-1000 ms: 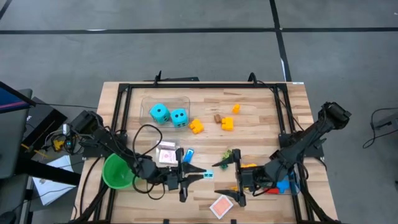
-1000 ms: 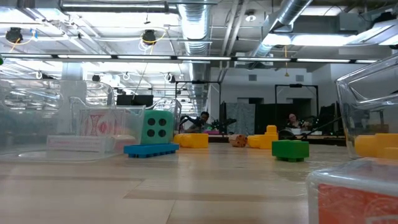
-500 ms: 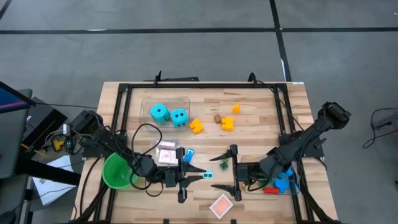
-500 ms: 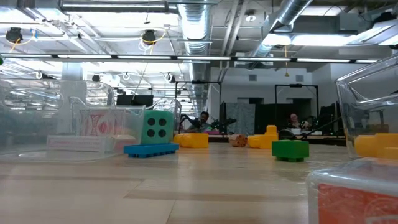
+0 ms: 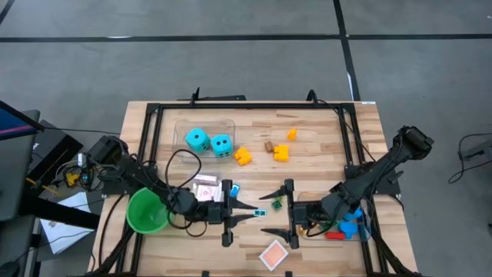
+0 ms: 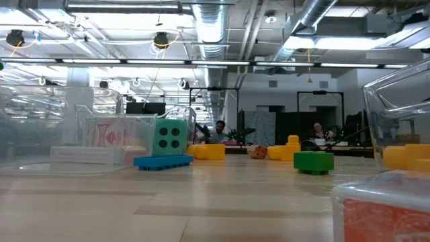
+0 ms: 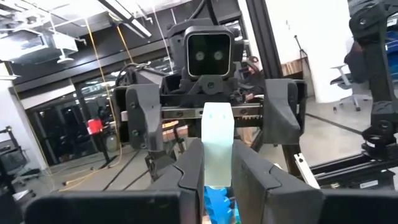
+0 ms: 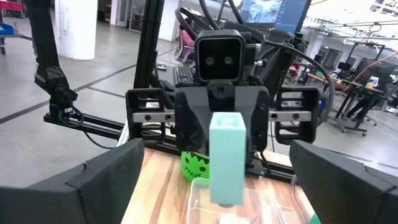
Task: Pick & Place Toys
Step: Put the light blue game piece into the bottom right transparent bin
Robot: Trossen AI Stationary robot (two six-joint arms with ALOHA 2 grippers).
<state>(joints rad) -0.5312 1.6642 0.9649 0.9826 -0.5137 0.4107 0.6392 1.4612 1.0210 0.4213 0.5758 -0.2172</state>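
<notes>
While no lettering is legible anywhere, the left gripper [image 5: 244,214], mid-table toward the front edge, pinches a pale cyan brick [image 7: 217,142] upright. Opposite it, the right gripper [image 5: 270,213] faces with fingers spread wide, empty.

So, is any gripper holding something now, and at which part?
The left gripper pinches a pale cyan brick at its lower end; the open right gripper holds nothing.

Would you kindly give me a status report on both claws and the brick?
Left claw shut on pale cyan brick, held mid-table. Right claw open, facing it, empty. Nothing else between them.
</notes>
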